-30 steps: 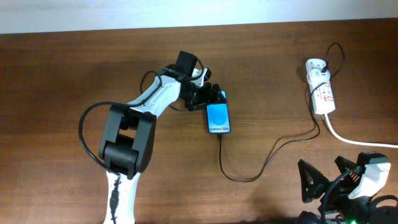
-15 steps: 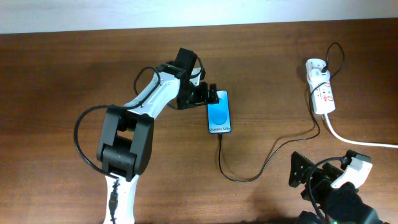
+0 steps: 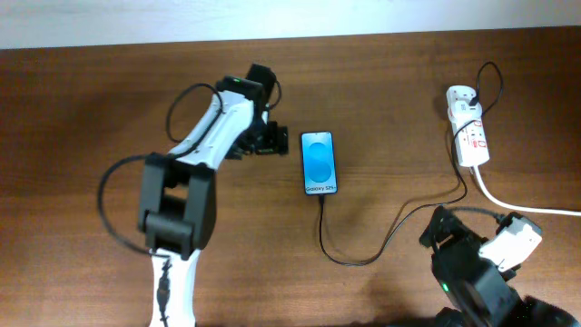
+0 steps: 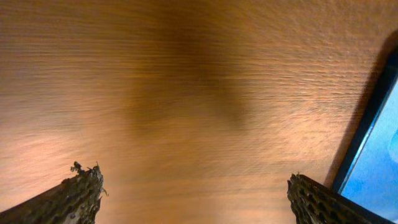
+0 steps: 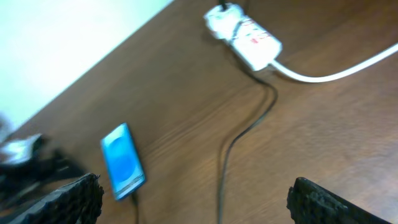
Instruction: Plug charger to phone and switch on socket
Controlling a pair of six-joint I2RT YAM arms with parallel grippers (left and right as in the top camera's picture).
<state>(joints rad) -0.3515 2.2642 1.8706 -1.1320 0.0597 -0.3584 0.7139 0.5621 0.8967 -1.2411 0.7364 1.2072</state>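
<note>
Phone (image 3: 319, 163) lies on brown wooden table (image 3: 91, 109).

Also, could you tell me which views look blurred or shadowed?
Overhead: sharp and evenly lit, phone and charger crisp. Left wrist: table grain smeared, soft dark shadow mid-frame. Right wrist: blurred throughout, socket markings unreadable.

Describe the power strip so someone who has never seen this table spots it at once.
On the brown wooden table, look to the far right in the overhead view, well right of the blue-screened phone. There lies a small elongated white power strip with red markings. It alone is blocky and white; a thin black charger cable and a thick white cord run from it.
</note>
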